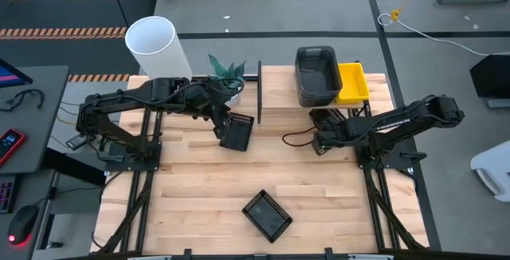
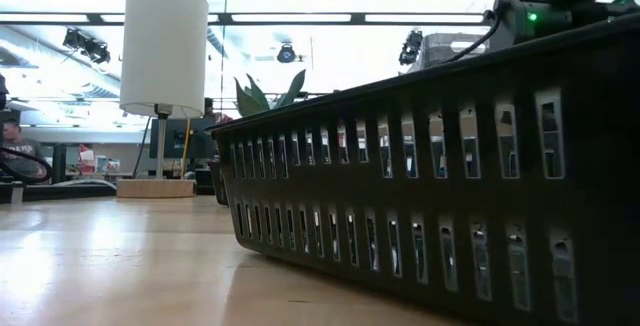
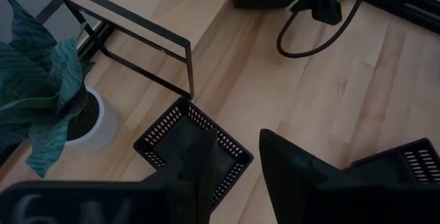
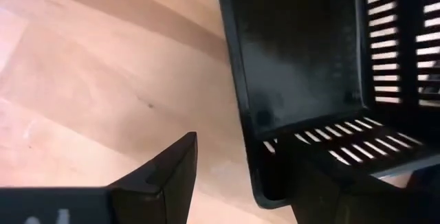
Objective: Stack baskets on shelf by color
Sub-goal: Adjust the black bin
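My left gripper is part open and empty above a black mesh basket, which lies on the table's middle left. A second black mesh basket lies on the table near the front edge. My right gripper stands open and low by the shelf's front. In its wrist view, one finger is outside a third black mesh basket's wall. The other finger is dark and sits on the basket's side of that wall. Whether either touches, I cannot tell. On the shelf are grey baskets and yellow ones. My left gripper does not hold the black mesh basket. Both fingers are above the basket, outside it. The fingers slant down from above. The basket lies flat below them, on the table.
A potted plant and a tall white cylinder stand at the far left, next to the shelf. A black cable loops on the table before the shelf. Bare wood lies between the two arms and the near basket.
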### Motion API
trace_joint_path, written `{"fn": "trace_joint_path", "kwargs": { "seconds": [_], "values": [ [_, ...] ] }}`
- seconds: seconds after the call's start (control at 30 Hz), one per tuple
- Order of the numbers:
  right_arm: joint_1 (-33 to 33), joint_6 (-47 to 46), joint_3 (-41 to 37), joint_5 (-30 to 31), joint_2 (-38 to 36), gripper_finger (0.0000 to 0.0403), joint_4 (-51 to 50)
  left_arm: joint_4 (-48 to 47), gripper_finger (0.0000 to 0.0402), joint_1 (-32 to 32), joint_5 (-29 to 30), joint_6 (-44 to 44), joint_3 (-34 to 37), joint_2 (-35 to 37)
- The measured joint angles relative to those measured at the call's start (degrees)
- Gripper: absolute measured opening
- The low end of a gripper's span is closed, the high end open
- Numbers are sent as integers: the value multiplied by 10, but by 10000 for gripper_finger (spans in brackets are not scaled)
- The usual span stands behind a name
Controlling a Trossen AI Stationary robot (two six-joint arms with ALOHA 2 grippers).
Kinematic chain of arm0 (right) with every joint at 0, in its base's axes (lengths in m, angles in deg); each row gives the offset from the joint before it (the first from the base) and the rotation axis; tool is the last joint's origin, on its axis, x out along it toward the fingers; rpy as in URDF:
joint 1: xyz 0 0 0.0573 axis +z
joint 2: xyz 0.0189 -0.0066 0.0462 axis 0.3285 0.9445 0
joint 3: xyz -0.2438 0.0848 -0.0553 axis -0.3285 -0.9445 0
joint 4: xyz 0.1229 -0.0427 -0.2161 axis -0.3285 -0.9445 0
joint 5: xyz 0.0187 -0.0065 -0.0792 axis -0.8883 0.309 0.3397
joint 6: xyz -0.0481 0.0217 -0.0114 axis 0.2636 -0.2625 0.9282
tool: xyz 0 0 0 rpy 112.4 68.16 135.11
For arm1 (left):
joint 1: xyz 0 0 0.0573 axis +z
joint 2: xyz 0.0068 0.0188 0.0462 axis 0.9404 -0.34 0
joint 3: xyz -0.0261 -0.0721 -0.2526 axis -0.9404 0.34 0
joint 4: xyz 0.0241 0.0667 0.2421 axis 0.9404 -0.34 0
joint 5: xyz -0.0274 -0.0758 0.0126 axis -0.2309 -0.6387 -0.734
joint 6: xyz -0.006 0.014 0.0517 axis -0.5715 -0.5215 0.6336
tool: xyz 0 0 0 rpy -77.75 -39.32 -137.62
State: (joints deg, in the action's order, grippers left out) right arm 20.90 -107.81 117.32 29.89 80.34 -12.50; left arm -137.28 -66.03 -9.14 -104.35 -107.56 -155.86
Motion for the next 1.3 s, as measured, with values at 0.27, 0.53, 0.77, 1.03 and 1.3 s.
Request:
{"fn": "trace_joint_path", "kwargs": {
  "seconds": [0.27,0.53,0.77,1.03,1.3],
  "values": [
    [1,38,20,-107,0,194,29,1,117,-2,0,-3,0,0],
    [49,49,46,-206,0,181,177,1,117,-2,0,-3,0,0],
    [92,82,118,-218,0,174,244,-6,117,-10,-24,5,0,0],
    [94,100,228,-71,0,173,47,-17,117,-13,-32,5,0,0],
    [90,96,234,-67,6,173,-55,-58,117,-45,-87,18,0,-13]
  ]
}}
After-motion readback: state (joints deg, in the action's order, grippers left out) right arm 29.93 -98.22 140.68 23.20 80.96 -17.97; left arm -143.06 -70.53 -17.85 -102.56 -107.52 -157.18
